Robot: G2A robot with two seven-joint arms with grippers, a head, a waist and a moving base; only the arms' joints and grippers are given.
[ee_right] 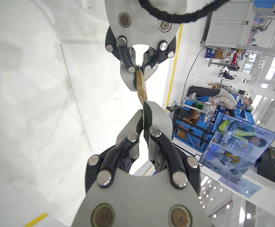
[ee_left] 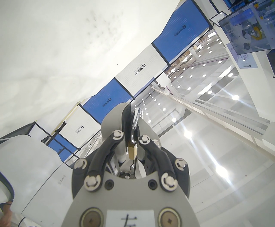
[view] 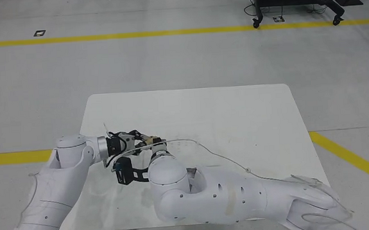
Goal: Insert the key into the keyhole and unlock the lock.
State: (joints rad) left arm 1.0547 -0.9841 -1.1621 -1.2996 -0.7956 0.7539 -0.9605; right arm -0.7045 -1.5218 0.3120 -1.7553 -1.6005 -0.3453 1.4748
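Step, apparently: key insertion; left end effector (ee_right: 138, 78) clamped on lock (ee_right: 141, 92); right end effector (ee_right: 143, 114) closed at lock's free end, presumably on key; next: aligned turn.

The white rounded-corner table (view: 236, 111) lies bare from 10 through 3 o'clock, giving a gripper open passage. At 9 o'clock the left gripper (ee_left: 132, 114), clamping a small brass padlock (ee_right: 141, 86), meets the right gripper (ee_right: 143, 111) tip to tip and blocks that spot. A thin white cable (view: 247, 169) trails toward 4 o'clock.
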